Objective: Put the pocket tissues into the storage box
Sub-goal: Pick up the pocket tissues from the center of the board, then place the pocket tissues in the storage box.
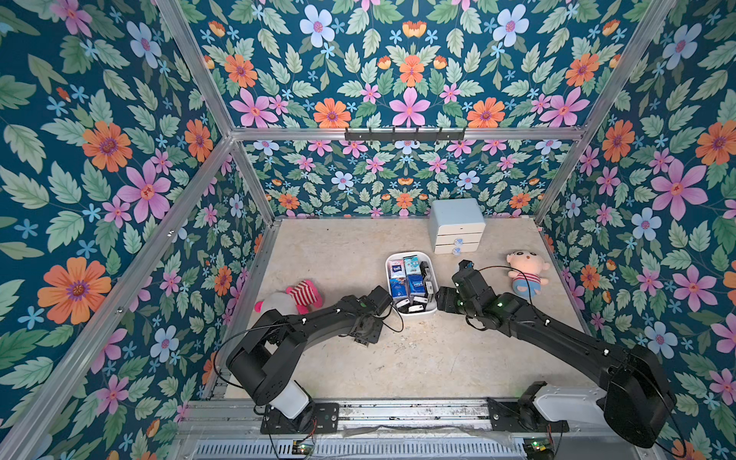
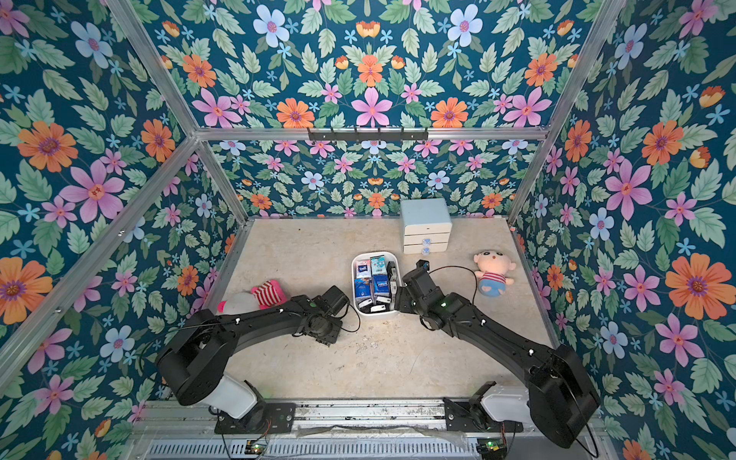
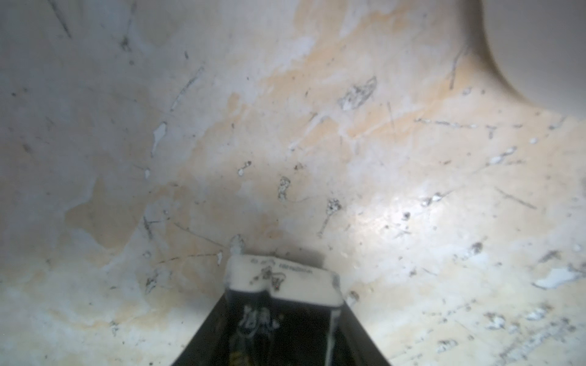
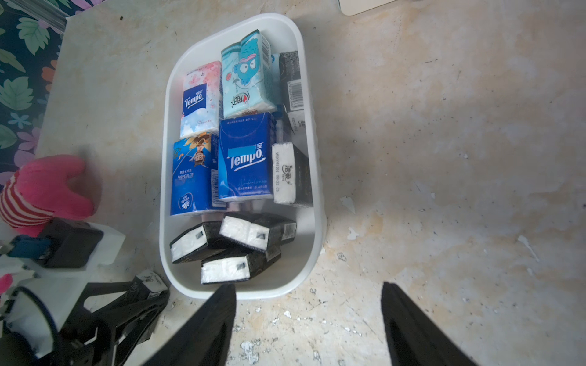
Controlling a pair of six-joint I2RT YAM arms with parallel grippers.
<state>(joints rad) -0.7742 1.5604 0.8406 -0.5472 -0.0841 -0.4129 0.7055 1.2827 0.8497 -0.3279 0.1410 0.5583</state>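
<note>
— What's at the left?
— A striped doll lying on the table. Just right of it is the left gripper, low over the table by the near left corner of the box.
— Its jaws?
— Closed in on a black packet, one finger on each side. The white end of it sticks out past the tips.
— And where is the box?
— Mid-table, with its long side running away from the arms. The other packets are inside. Pink, light blue and dark blue ones lie flat toward the far end, black ones stand along the right wall, and three more black ones are heaped at the near end.
— The right gripper?
— The right gripper hangs at the box's near right corner, jaws spread wide with nothing between them.
— Farther right?
— A pale blue cabinet by the back wall, then a second doll on its back.
</note>
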